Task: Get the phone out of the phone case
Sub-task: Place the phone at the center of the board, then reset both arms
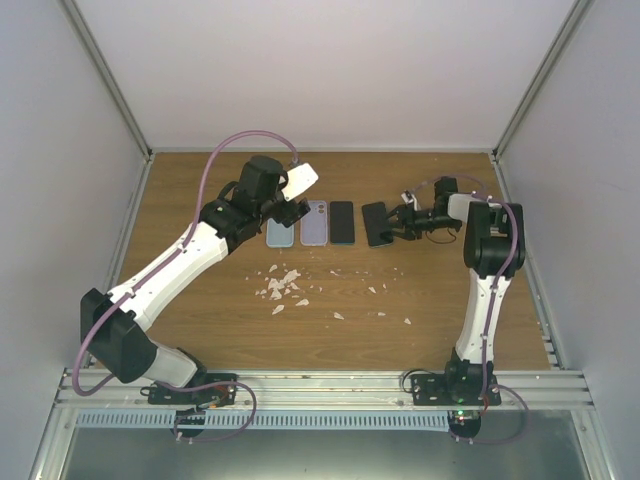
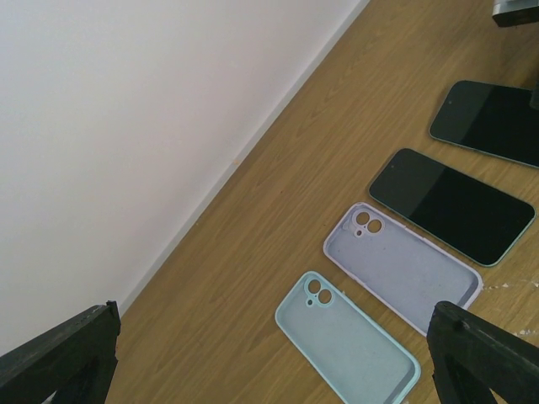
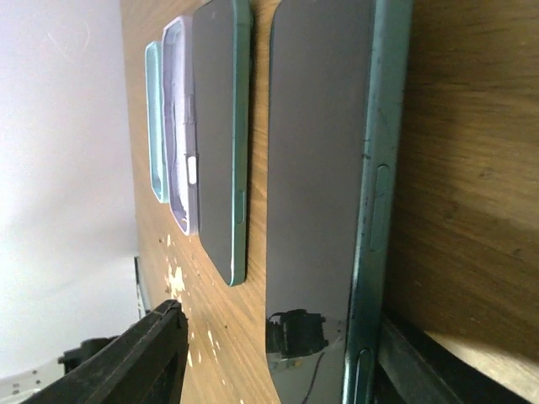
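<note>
Four items lie in a row at mid table. From the left they are an empty light-blue case (image 1: pixel 279 233) (image 2: pixel 345 341), an empty lavender case (image 1: pixel 315 223) (image 2: pixel 402 268), a dark phone (image 1: pixel 342 222) (image 2: pixel 450 204), and a second dark phone with a green rim (image 1: pixel 376 223) (image 2: pixel 493 120) (image 3: pixel 328 194). My left gripper (image 1: pixel 290 211) (image 2: pixel 274 337) is open and empty above the light-blue case. My right gripper (image 1: pixel 399 222) (image 3: pixel 282 337) is open and low at the table, its jaws on either side of the rightmost phone's near end. One finger (image 3: pixel 438 370) sits against the phone's green edge.
White crumbs (image 1: pixel 285 285) are scattered on the wooden table (image 1: pixel 200 200) in front of the row. White walls enclose the table at the back and both sides. The back wall stands close behind the cases in the left wrist view.
</note>
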You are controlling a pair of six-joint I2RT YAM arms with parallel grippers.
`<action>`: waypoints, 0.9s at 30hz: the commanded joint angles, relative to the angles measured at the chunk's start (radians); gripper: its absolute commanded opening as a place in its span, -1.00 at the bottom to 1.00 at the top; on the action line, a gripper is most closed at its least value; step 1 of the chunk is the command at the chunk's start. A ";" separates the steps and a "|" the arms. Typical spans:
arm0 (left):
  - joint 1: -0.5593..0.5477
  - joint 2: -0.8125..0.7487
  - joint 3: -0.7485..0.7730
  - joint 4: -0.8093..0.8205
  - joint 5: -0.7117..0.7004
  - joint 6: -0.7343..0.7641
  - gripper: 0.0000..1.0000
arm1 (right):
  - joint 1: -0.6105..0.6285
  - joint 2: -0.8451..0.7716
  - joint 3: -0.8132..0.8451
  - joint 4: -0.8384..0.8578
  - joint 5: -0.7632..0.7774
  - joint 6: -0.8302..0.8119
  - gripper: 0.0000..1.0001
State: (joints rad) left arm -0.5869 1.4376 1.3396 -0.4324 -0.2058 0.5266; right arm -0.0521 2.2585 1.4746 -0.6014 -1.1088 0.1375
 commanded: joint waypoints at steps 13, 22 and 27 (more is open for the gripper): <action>-0.001 -0.008 0.041 0.026 0.008 -0.017 0.98 | -0.011 -0.131 -0.083 0.046 0.107 0.033 0.88; -0.001 -0.022 0.049 0.021 0.005 -0.018 0.98 | -0.010 -0.181 -0.116 0.060 0.148 0.055 0.99; -0.001 -0.028 0.059 0.017 0.005 -0.019 0.98 | -0.010 -0.206 -0.136 0.061 0.160 0.055 0.99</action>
State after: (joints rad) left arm -0.5869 1.4368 1.3609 -0.4400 -0.2062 0.5232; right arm -0.0547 2.0983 1.3571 -0.5556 -0.9714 0.1890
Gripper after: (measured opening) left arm 0.990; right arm 0.994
